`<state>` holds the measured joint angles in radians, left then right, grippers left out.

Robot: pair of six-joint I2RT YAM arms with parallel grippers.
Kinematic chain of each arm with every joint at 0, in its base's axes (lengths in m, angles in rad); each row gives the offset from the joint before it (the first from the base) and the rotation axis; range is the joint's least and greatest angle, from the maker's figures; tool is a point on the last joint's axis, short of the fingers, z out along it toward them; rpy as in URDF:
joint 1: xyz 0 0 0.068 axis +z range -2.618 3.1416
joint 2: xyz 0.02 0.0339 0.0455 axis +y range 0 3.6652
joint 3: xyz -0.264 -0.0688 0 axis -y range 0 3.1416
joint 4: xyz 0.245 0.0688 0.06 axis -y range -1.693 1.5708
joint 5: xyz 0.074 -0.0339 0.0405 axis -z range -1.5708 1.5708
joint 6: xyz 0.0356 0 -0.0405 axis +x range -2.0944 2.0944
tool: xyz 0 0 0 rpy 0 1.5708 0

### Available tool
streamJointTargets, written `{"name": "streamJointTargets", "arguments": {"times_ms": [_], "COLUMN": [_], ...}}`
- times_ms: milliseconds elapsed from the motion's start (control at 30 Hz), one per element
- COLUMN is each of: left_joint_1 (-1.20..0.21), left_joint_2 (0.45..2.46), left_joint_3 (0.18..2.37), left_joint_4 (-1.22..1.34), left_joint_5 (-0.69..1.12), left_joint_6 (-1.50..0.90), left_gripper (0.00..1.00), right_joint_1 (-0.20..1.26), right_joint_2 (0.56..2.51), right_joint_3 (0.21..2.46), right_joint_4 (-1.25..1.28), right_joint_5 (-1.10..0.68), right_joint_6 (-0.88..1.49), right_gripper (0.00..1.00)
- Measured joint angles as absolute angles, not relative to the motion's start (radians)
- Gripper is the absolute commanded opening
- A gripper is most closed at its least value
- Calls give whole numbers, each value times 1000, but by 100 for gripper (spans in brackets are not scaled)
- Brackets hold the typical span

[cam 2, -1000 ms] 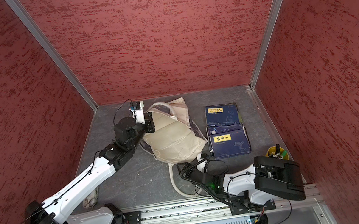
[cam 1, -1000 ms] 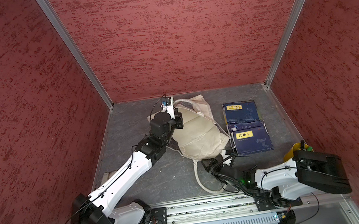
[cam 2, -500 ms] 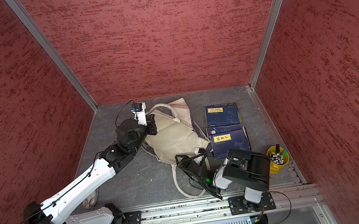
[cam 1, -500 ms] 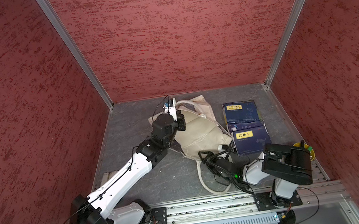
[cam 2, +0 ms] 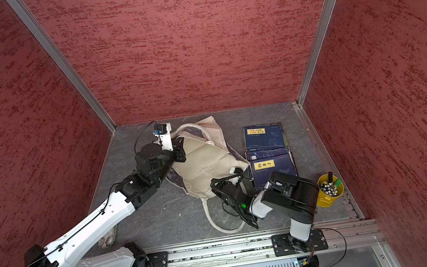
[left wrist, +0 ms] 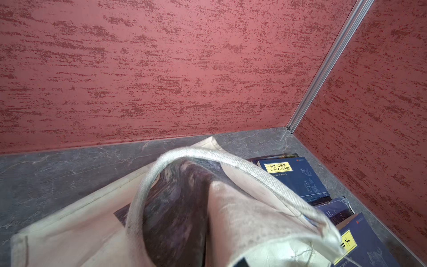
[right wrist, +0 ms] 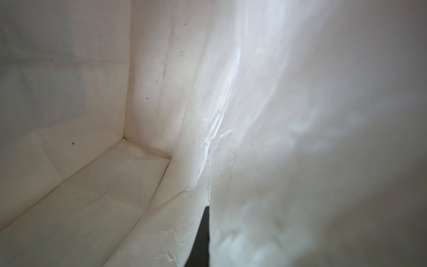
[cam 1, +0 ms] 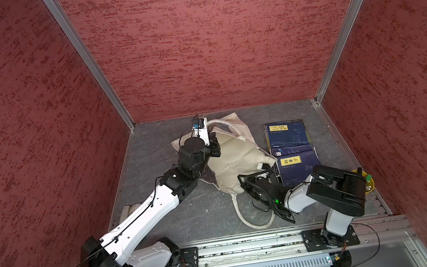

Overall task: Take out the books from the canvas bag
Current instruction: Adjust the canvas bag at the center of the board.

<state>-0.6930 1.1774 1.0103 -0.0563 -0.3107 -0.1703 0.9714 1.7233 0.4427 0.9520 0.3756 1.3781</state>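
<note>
1. Since a second ago the right arm's black elbow has swung in from the right wall, and the right gripper has pushed up to the mouth of the large cream canvas bag. The left arm has barely shifted.
2. In both top views the canvas bag lies slumped mid-floor on the grey stone-patterned floor, one long cream loop handle trailing toward the rail. Dark navy books with yellow labels lie outside it, just beside its right side and overlapping. The right arm's wrist covers the corner of the nearest book.
3. The left gripper is over the bag's far-left part. Its black body hides the fingers, so I cannot tell whether it is parted or closed.
4. In a top view the small yellow bucket of pens stands clear. A pale crumpled lump lies half under the left arm.
5. Left wrist view: a handle arches over the bag's dark purple print. The books lie beyond, and the frame edge cuts off the nearest one.
6. Right wrist view: only the bag's white inside shows, blurred on one side. A dark finger lies against a fold. The jaws are closed, but whether they pinch cloth is unclear.
</note>
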Motion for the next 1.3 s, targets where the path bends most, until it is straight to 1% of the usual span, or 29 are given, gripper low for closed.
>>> {"name": "streamJointTargets", "arguments": {"times_ms": [67, 100, 133, 167, 233, 367, 567, 700, 800, 900, 1067, 1100, 1167, 1200, 1233, 1300], "left_joint_1": [-670, -658, -645, -635, -618, -595, -588, -593, -612, -642, -686, -694, -712, -720, -725, -730], "left_joint_2": [1178, 1178, 1178, 1178, 1178, 1177, 1140, 1057, 994, 926, 873, 867, 850, 837, 825, 802], "left_joint_3": [1026, 1039, 1052, 1065, 1101, 1194, 1347, 1360, 1328, 1250, 1157, 1145, 1112, 1088, 1070, 1035], "left_joint_4": [-83, -96, -105, -112, -116, -117, -143, -166, -175, -187, -251, -266, -287, -295, -300, -314], "left_joint_5": [-292, -281, -268, -260, -239, -203, -204, -247, -300, -352, -432, -448, -479, -495, -505, -527], "left_joint_6": [-168, -165, -162, -152, -133, -89, -67, -75, -77, -78, -86, -91, -100, -102, -105, -114], "left_gripper": [32, 39, 49, 56, 77, 100, 100, 100, 100, 100, 100, 100, 100, 100, 100, 100], "right_joint_1": [971, 971, 971, 970, 965, 945, 889, 850, 838, 820, 778, 767, 757, 755, 750, 749], "right_joint_2": [1690, 1671, 1651, 1637, 1608, 1580, 1575, 1583, 1586, 1606, 1643, 1648, 1652, 1652, 1652, 1652], "right_joint_3": [478, 499, 525, 544, 590, 675, 841, 973, 1069, 1168, 1236, 1236, 1236, 1236, 1236, 1236], "right_joint_4": [896, 860, 821, 797, 738, 622, 407, 268, 159, 64, 16, 10, -4, -10, -13, -17], "right_joint_5": [370, 366, 361, 357, 345, 302, 204, 151, 145, 141, 92, 81, 73, 71, 70, 70], "right_joint_6": [1339, 1316, 1290, 1270, 1220, 1137, 1011, 940, 886, 839, 798, 791, 784, 778, 770, 755], "right_gripper": [0, 0, 0, 0, 0, 0, 0, 0, 0, 0, 0, 5, 28, 35, 41, 49]}}
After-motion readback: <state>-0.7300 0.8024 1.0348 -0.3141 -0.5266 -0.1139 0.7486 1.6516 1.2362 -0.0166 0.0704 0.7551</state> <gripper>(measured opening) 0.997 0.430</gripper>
